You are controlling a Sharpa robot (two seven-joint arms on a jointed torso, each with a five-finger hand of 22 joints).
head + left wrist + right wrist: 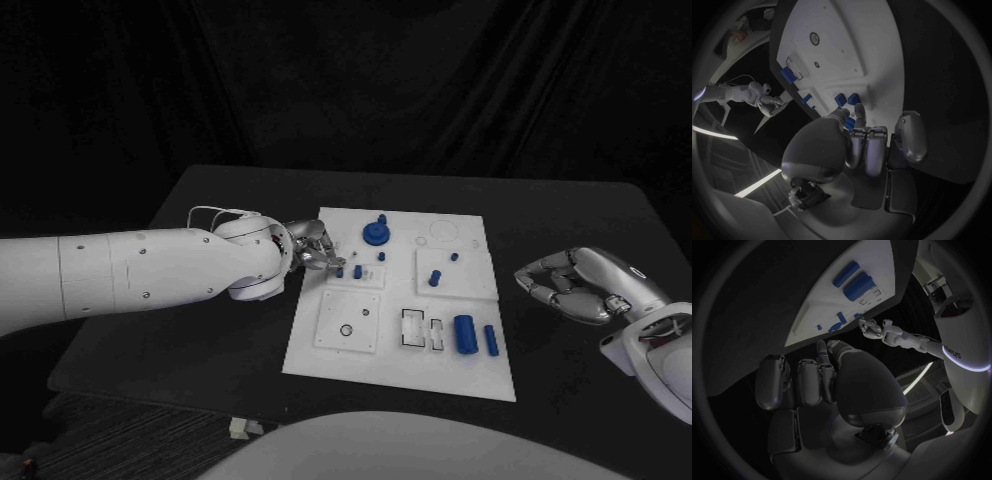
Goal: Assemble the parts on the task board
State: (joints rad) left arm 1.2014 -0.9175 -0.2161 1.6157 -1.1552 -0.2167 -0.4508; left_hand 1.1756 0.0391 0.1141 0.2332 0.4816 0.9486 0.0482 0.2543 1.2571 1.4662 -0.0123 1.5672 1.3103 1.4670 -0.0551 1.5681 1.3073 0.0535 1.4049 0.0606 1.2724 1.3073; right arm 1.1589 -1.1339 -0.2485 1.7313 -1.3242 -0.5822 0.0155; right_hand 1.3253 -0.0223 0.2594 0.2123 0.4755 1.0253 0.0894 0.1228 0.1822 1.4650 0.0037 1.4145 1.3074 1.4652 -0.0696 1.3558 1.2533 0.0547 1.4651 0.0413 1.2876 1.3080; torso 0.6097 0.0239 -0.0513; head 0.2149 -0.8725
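Task board (447, 378): a white plate lying flat in the middle of the black table (577, 215), its long edges running away from the robot. Bare table is seen on all four sides, widest at the right.

Left hand (315, 252): reaching in over the board's left edge, about a third of the way down from the far edge. Its fingers are bunched over a small blue part (358, 271) standing just inside that edge. In the left wrist view the fingertips (859, 111) are seen at one of two blue pegs (847, 99), but whether it is pinched or only touched cannot be told.

Right hand (580, 285): off the board, over bare table just beyond the right edge. Fingers are curled inward with nothing seen in them; a gap of table lies between the hand and the board.

Far-left parts: a round blue knob (376, 234) stands near the far edge, just beside the left hand.

Near-right parts: a blue cylinder (466, 335) and a slimmer blue bar (492, 340) lie side by side, close to the right edge, lengthwise along it.

Mid parts: two small blue pegs (444, 268) stand on a raised white square (440, 283).

Near-left: a white square panel (351, 322) with a ring is marked, clear of both hands.
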